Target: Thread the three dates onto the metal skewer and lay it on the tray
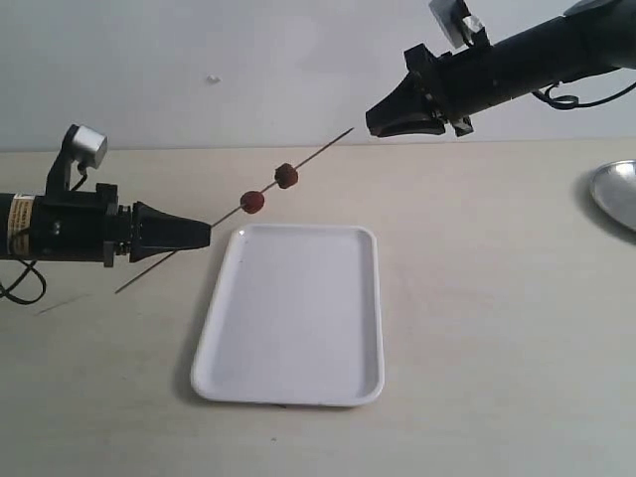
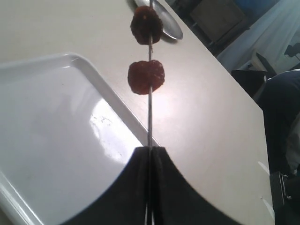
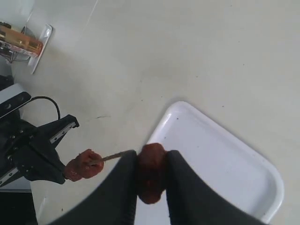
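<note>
The metal skewer (image 1: 318, 153) slants above the table, and my left gripper (image 1: 204, 236) is shut on its lower part. Two reddish-brown dates (image 1: 252, 202) (image 1: 286, 176) are threaded on it, apart from each other. In the left wrist view the skewer (image 2: 149, 117) runs out of my left gripper (image 2: 150, 149) through both dates (image 2: 146, 77) (image 2: 146, 24). My right gripper (image 1: 383, 124) hovers just past the skewer's upper tip. It is shut on the third, darker date (image 3: 151, 174), next to the skewer tip (image 3: 112, 156). The white tray (image 1: 288, 318) lies below, with nothing on it.
A round silver dish (image 1: 618, 194) sits at the table's right edge and also shows in the left wrist view as the dish (image 2: 168, 26). The tray (image 3: 225, 164) lies under my right gripper (image 3: 151, 153). A pale wall stands behind the table.
</note>
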Motion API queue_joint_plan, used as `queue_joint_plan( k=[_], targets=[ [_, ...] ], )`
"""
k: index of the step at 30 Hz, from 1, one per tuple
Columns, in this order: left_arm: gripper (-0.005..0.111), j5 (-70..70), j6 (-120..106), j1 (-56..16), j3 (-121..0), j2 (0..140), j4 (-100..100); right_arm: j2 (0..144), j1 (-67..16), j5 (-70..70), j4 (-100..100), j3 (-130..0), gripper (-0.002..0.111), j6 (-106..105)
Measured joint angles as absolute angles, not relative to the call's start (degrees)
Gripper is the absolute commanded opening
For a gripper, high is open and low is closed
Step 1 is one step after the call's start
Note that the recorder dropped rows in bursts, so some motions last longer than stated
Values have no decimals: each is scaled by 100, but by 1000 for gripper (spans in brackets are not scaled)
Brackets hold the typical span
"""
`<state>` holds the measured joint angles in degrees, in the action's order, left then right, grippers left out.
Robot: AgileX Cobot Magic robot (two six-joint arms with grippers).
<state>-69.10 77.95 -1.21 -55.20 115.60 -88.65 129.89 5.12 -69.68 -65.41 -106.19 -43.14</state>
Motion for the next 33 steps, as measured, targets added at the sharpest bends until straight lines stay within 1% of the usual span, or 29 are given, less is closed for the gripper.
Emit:
queue_joint_plan(
  k=[7,15,27,33],
  targets=[
    [0,-6910,7519,-121,-5557,11560,-8904,12989,512,-6968,-6541,-10619,20,-4314],
    [0,-6910,7275,-121,-6007,11574,-9379,12989,512,-6968,-6541,-10619,20,-4310],
    [0,-6912,6944,-121,-6550,12339,-9436,12752,512,-6968,-6604,-10619,20,-4300],
    [0,-6912,6783,-94,-6691,12350,-9560,12749,534,-6968,-6051,-10619,20,-4274]
  ],
)
